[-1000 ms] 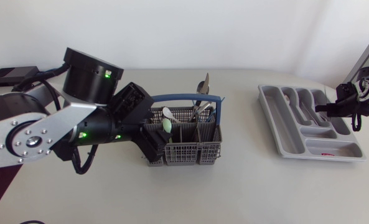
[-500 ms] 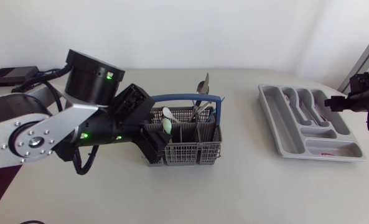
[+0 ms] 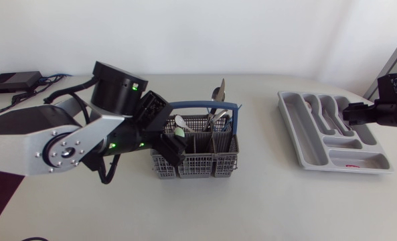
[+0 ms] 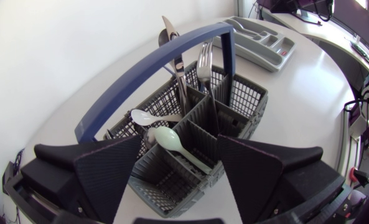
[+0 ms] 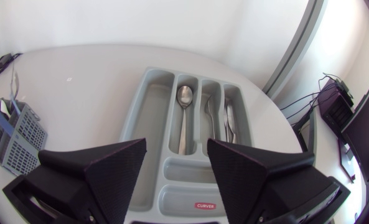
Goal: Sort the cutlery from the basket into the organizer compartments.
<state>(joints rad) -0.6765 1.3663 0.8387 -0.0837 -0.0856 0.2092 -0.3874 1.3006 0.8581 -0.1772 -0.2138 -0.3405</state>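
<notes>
The grey cutlery basket with its blue handle stands mid-table. It holds a pale green spoon, a white spoon, a fork and a knife. My left gripper hangs open over the basket's left end; in the left wrist view the gripper straddles the green spoon without touching it. The grey organizer lies at the right with a spoon, forks and knives in its long slots. My right gripper is open and empty above the organizer's right side.
A black box with cables sits at the table's back left corner. The organizer's widest slot and its short front compartments hold no cutlery. Bare tabletop lies between basket and organizer.
My left arm has swung right, its gripper still over the basket's left end. My right gripper has opened above the organizer and risen.
</notes>
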